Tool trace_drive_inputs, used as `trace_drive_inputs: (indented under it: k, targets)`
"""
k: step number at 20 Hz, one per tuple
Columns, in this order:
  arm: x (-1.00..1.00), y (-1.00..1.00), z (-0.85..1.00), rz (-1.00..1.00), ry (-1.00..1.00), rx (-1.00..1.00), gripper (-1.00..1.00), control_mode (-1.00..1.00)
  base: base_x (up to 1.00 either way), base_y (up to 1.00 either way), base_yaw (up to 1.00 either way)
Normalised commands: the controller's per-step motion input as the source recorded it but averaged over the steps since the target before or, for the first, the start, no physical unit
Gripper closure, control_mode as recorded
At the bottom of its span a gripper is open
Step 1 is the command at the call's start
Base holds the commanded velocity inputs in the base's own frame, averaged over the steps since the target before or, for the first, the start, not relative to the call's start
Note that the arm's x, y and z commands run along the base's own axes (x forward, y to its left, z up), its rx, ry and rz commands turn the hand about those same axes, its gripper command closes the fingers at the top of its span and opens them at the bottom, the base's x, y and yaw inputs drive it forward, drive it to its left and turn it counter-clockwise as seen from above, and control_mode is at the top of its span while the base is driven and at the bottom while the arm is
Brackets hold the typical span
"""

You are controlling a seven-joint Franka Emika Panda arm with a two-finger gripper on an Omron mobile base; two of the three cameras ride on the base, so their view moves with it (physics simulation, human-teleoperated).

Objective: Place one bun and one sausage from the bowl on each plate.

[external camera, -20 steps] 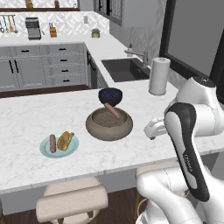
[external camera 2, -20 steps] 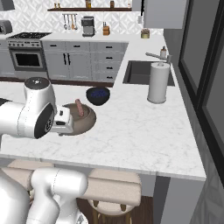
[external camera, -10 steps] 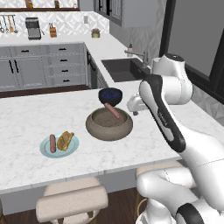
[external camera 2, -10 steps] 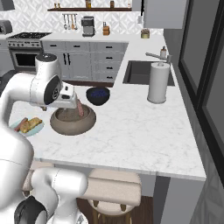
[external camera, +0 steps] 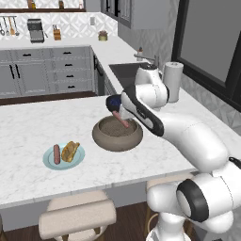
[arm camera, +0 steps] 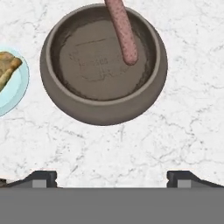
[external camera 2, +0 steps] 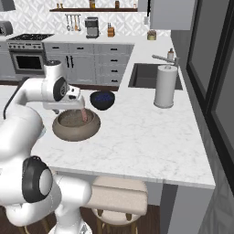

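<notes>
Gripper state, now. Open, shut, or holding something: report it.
Gripper: open and empty, its fingertips set wide apart above the counter, just short of the bowl, where one sausage leans on the rim.

Bowl [arm camera: 103, 107]: brown-grey, speckled, darker inside. Sausage [arm camera: 123, 33] leaning in it: pinkish-brown, mottled. Plate [external camera: 49, 162]: pale blue, carrying a reddish-brown sausage [external camera: 57, 154] and a golden-tan bun [external camera: 70, 150]. Counter [arm camera: 183, 118]: white marble with grey veins. Small bowl [external camera 2: 102, 100]: dark blue. My finger tips [arm camera: 42, 177]: dark grey. Paper towel roll [external camera 2: 165, 86]: white.
</notes>
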Motion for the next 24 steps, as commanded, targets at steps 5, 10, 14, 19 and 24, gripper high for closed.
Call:
trace_drive_inputs:
  k: [5, 10, 14, 19, 24]
  targets:
    - [0.83, -0.03, -0.57, -0.03, 0.0, -0.03, -1.0, -1.0, 0.0, 0.0, 0.0]
    - [0.66, 0.0, -0.5, 0.0, 0.0, 0.0, -1.0, -1.0, 0.0, 0.0, 0.0]
    - [0.45, 0.02, -0.47, 0.0, -0.08, 0.0, -1.0, -1.0, 0.0, 0.0, 0.0]
    - [0.35, 0.04, -0.41, 0.0, -0.18, 0.0, -1.0, -1.0, 0.0, 0.0, 0.0]
    - [0.46, 0.06, -0.26, 0.0, -0.13, 0.0, -1.0, -1.0, 0.0, 0.0, 0.0]
